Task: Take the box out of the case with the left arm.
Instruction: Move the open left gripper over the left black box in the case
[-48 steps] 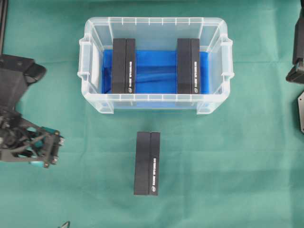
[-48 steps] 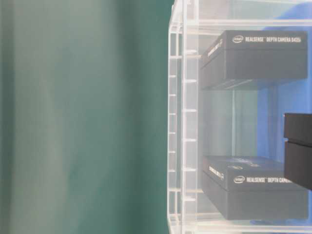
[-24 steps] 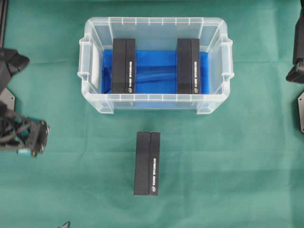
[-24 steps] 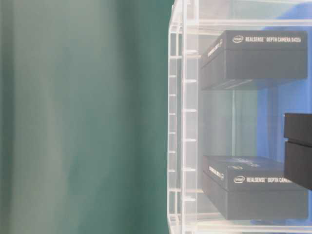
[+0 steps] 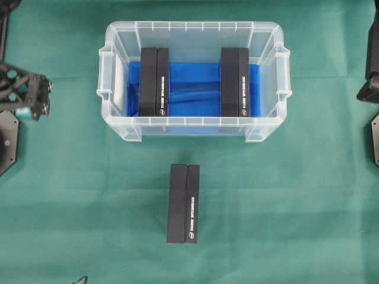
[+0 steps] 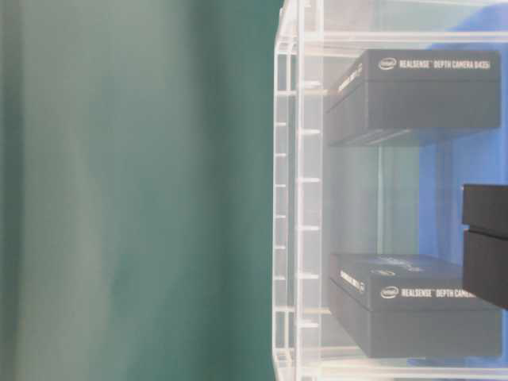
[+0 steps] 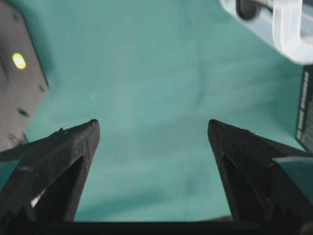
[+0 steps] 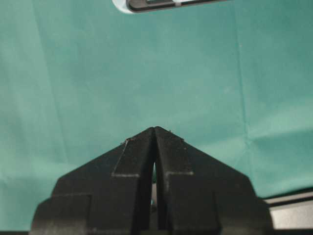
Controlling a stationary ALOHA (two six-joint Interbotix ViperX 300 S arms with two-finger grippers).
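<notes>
Left claw (image 5: 37,97) is spread wide, empty; that slim black cardboard box (image 5: 154,81) upper left in the clear plastic case (image 5: 192,29) looks rigid, light — pinch its long sides.

A green cloth (image 5: 284,201) covers the whole table. It lies mostly flat, with faint creases and soft folds showing in the right wrist view (image 8: 244,132). A long black box (image 5: 182,203) lies flat on the cloth, a little left of the cloth's middle and toward its near edge. A seam runs down its length, with small white print along the right half. At the cloth's near edge, left of middle, a small dark object (image 5: 81,279) pokes in, too small to identify.
</notes>
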